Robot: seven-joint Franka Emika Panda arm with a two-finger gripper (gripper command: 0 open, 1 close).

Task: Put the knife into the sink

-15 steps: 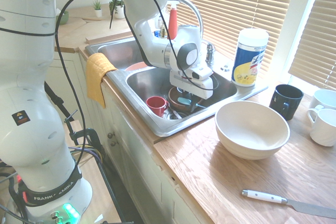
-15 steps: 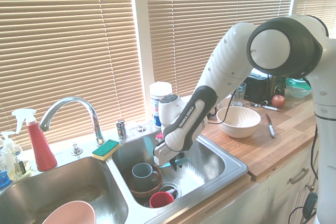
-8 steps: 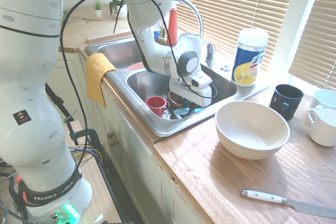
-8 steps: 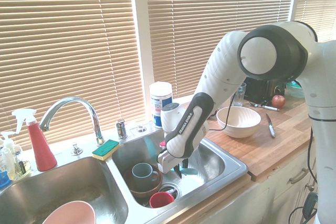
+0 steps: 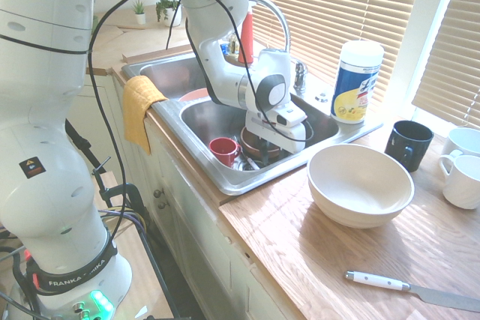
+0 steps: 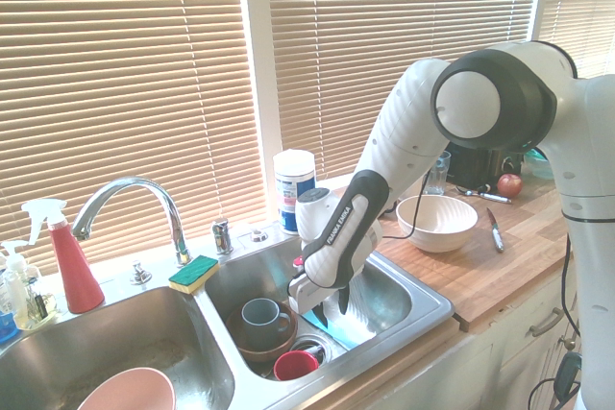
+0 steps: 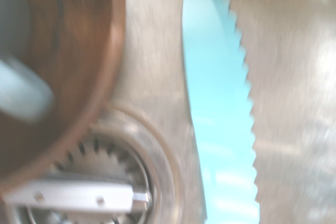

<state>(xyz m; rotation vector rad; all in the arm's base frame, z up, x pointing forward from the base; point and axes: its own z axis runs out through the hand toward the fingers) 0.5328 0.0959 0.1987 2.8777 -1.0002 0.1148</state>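
A: Where is the teal knife (image 6: 338,325)?

B: Flat on the floor of the sink (image 6: 404,287), in the right basin, just beside the drain (image 7: 105,182) and the brown bowl (image 6: 252,345).

A: And the hand (image 6: 325,312)?

B: Pointing straight down right above it. The knife's long axis runs out from under the hand toward the basin's front edge. The fingers stand apart; they look clear of the knife, though the view is poor.

A: Next?

B: Probably lift straight up.

White arm (image 5: 52,148), grey joint caps, black cables, FRANKA EMIKA lettering.
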